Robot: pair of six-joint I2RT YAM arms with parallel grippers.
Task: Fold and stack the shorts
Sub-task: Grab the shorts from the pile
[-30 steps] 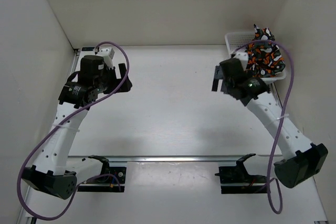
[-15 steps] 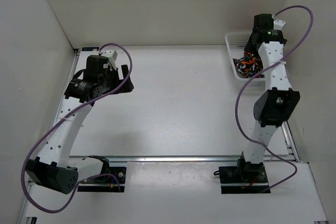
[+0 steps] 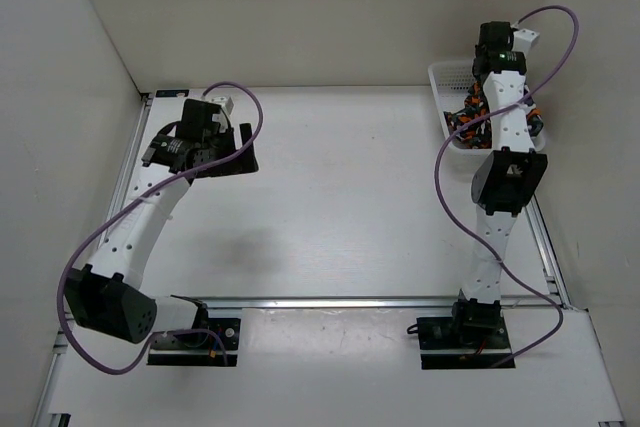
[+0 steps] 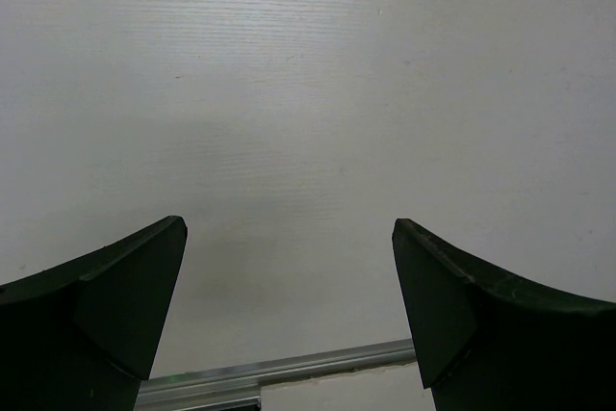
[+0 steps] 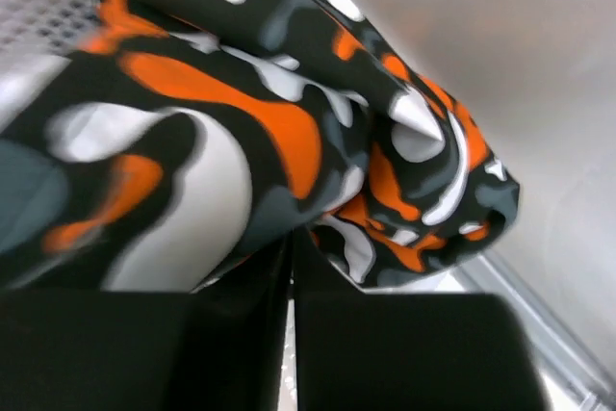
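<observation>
The camouflage shorts [image 3: 466, 122] lie bunched in the white mesh basket [image 3: 447, 75] at the far right corner. My right arm stretches straight out over the basket, and my right gripper [image 3: 490, 97] points down into the cloth. The right wrist view is filled by the shorts [image 5: 269, 132], with orange, black, grey and white blotches. There my right gripper [image 5: 292, 238] is shut, its jaws pressed together with no cloth between them. My left gripper [image 3: 240, 147] hangs over the far left of the table. It stands open [image 4: 289, 228] with only bare table between its fingers.
White walls close in the table on the left, back and right; the basket stands against the right wall. A metal rail [image 3: 340, 300] crosses the near side in front of both arm bases, and shows under the left gripper as a rail [image 4: 289, 368].
My right arm swung from the table up over the basket, went down into the shorts, and its jaws shut. My left arm shifted slightly back and to the right, still open.
</observation>
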